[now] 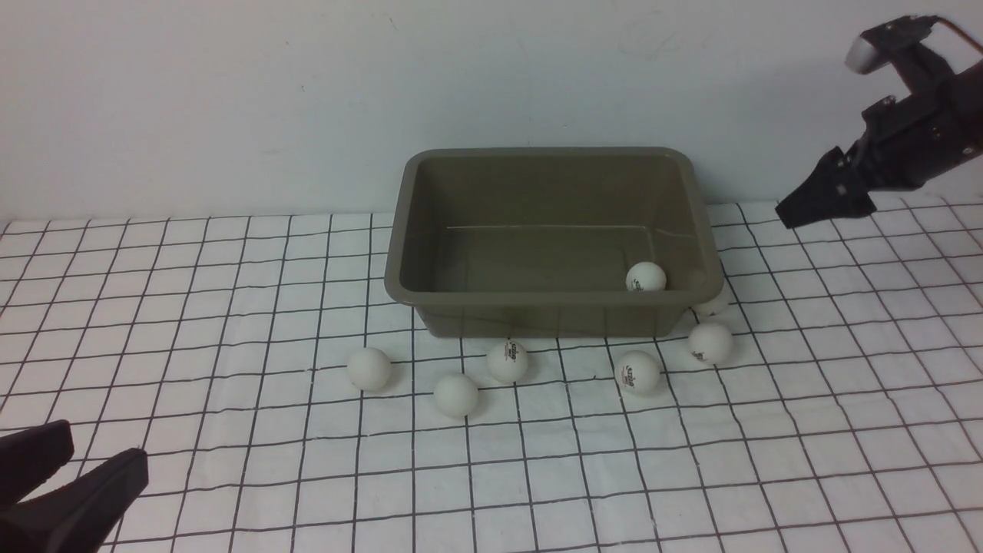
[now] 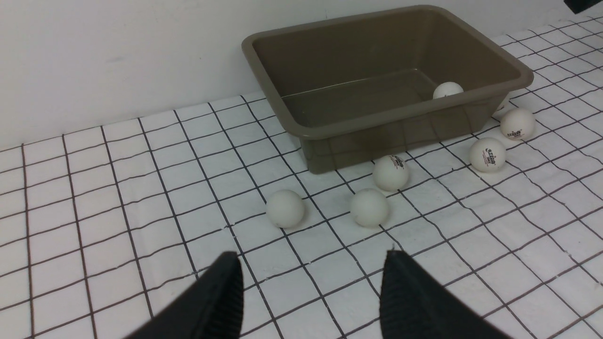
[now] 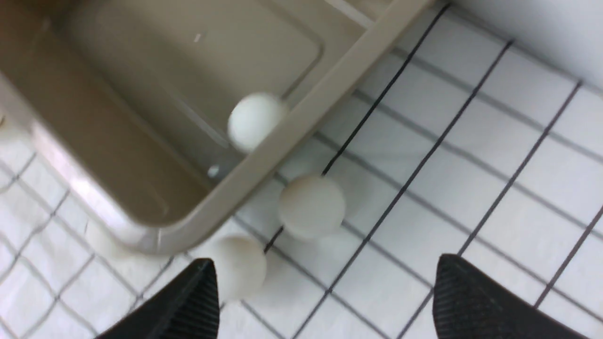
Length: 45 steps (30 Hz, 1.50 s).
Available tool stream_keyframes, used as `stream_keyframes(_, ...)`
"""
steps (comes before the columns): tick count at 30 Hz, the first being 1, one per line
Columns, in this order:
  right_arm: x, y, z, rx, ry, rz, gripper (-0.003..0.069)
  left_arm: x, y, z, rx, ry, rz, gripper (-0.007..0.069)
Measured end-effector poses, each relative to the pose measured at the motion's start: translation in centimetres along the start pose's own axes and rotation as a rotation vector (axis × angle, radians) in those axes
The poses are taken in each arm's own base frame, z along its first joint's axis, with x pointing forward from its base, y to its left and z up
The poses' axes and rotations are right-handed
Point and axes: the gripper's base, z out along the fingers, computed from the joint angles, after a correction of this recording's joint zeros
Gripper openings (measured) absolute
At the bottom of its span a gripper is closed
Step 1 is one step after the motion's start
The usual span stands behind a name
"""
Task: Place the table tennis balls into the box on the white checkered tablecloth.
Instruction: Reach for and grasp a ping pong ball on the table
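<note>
Front view. Counted one ball (image 1: 646, 277) inside box (image 1: 549, 152), at its near right corner. Counted six balls left on tablecloth (image 1: 230, 307), strung along box's front and right corner, one (image 1: 710, 303) half hidden against box's side.

Found right end effector (image 1: 806, 209) raised beyond box's right side, jaws wide apart, empty. Found left end effector (image 1: 104, 457) raised at near left, well apart from balls, jaws apart, empty.

Judged step: fetching next ball, task barely started. Recommend lowering right end effector over ball (image 1: 710, 342) by right corner, straddling it squarely, closing gently to avoid a roll-away.

Noted dark logos on several balls; print too small to read.
</note>
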Motion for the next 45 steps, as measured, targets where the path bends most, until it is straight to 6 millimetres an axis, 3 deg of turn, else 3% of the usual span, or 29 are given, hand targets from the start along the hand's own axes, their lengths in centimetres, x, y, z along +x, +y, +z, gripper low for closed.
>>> stream_keyframes(13,1.1,0.0,0.3,-0.006,0.081,-0.093,0.0546,0.1,0.0,0.0,0.002,0.009,0.005,0.0356)
stream_keyframes(17,2.2,0.1,1.8,-0.044,0.084,-0.177,0.0546,0.3,0.0,0.0,0.003,0.034,0.021,0.0356)
stream_keyframes(25,2.0,-0.1,4.2,-0.075,0.012,-0.25,0.0546,0.4,0.1,0.0,-0.012,0.047,0.045,0.0356)
stream_keyframes(29,2.3,-0.2,7.5,-0.069,0.028,-0.268,0.0539,0.5,0.1,0.0,-0.007,0.056,0.045,0.0356)
stream_keyframes(31,2.5,-0.4,8.3,-0.053,0.032,-0.265,0.0534,0.6,0.0,0.0,-0.002,0.065,0.046,0.0356)
stream_keyframes(45,2.4,-1.0,9.2,-0.018,-0.017,-0.272,0.0516,0.8,-0.1,0.0,0.015,0.09,0.046,0.0356)
